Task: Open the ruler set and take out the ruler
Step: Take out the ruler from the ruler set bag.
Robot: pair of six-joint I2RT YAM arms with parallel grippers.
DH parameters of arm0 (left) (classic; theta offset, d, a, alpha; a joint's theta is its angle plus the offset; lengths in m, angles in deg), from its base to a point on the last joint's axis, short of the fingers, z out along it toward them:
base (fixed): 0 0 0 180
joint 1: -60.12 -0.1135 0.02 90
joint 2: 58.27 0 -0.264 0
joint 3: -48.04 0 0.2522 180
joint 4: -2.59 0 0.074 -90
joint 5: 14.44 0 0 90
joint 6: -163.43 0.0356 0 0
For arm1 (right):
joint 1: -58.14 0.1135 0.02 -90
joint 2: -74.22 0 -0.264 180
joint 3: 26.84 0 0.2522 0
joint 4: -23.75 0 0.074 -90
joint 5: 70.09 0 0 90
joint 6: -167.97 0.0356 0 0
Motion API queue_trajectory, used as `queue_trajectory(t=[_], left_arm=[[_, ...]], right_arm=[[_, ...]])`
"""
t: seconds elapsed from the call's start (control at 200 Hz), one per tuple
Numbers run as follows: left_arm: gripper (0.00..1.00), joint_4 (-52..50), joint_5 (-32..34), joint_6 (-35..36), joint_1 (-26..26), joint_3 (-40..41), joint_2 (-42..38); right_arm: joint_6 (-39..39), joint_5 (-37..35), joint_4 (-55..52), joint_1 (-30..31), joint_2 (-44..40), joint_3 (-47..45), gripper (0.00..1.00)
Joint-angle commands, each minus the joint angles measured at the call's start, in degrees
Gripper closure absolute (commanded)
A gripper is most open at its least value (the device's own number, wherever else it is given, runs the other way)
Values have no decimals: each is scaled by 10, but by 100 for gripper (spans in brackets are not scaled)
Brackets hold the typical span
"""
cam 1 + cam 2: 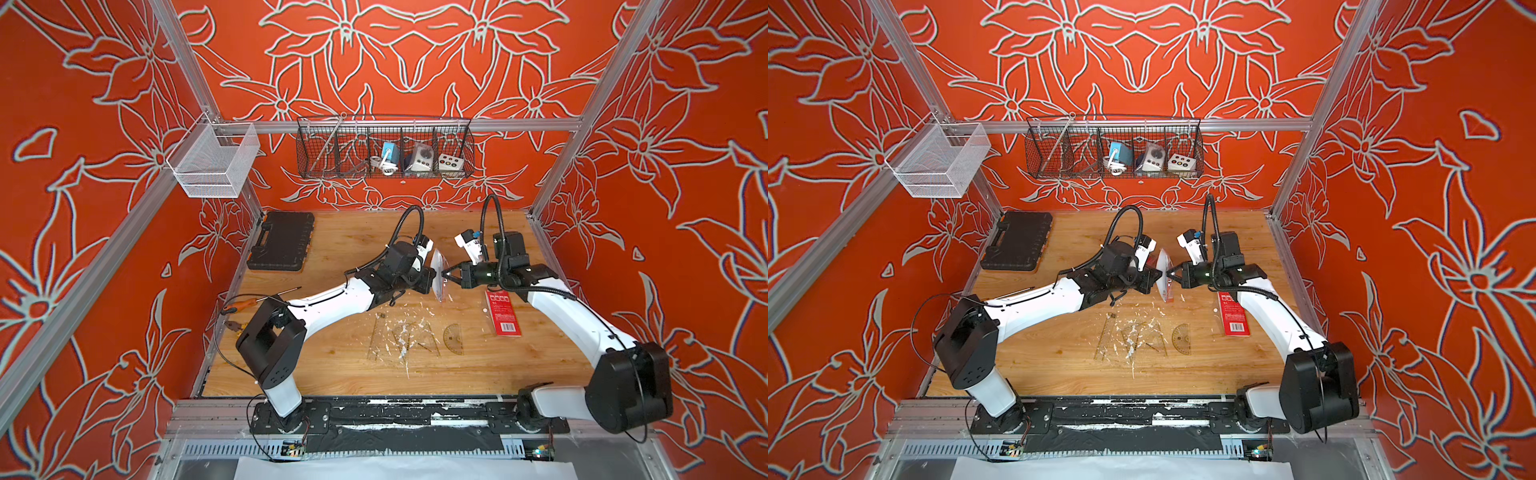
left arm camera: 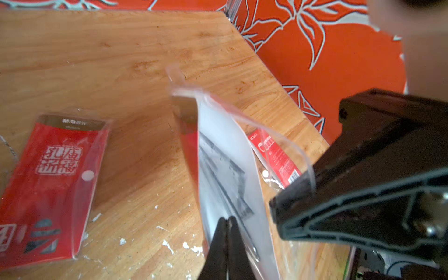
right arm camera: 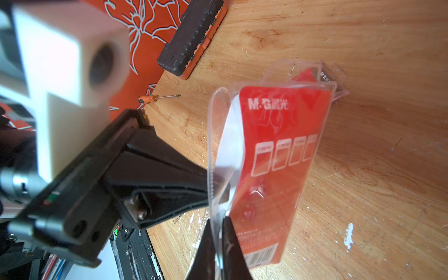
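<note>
**Ruler set** (image 1: 438, 266) (image 1: 1162, 266) (image 2: 225, 157) (image 3: 274, 157): clear pouch holding a red card and a white sheet. It stands on edge over the middle of the worktop (image 1: 332, 374), between the two arms. In the wrist views its two clear walls bow apart at the gripped end. Whether the lower end touches the worktop cannot be told.

**Left fingers** (image 2: 218, 247) (image 3: 174, 179): clenched on one clear wall of the ruler set.

**Right fingers** (image 3: 232, 252) (image 2: 351, 201): clenched on the opposite wall. The tips face the left fingers, with only the pouch between them.

**Ruler** (image 1: 375, 338) (image 1: 1105, 338): clear and straight, lying flat on the worktop nearer the front edge, apart from the ruler set.

**Set squares** (image 1: 415, 340): clear, just beside the ruler, among white flecks.

**Protractor** (image 1: 454, 338) (image 1: 1181, 338): clear, just beside the set squares on the right.

**Barcode packet** (image 1: 503, 311) (image 1: 1233, 316): red, lying flat, just beside the right arm.

**Seal packet** (image 2: 53, 179): red with white seal characters and a white dot, lying flat on the worktop. It shows clearly only in the left wrist view, so its place among the rest cannot be told.

**Case** (image 1: 282, 241) (image 3: 191, 36): black, closed, at the back left corner.

**Screwdriver** (image 1: 249, 303) (image 3: 157, 97): orange handle, at the left edge, near the left arm.

**Wire basket** (image 1: 324, 153): black, hung on the back rail, with small devices in its right compartments.

**Mesh basket** (image 1: 208, 183): white, hung on the left rail.
</note>
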Motion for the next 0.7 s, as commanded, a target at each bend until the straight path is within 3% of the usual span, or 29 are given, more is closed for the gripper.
queue_trajectory(t=[0.0, 0.225, 0.44, 0.696], left_arm=[[94, -1, -16, 1, 6, 20, -27], [93, 22, -30, -11, 6, 41, -41], [82, 63, -69, -37, 6, 51, -30], [81, 55, -75, -35, 9, 32, -5]], right_arm=[[-34, 13, -2, 2, -13, 22, 100], [-48, 21, -8, 2, -16, 23, 100], [-49, 19, -12, 2, -19, 21, 100], [-47, 22, -10, 2, -22, 25, 100]])
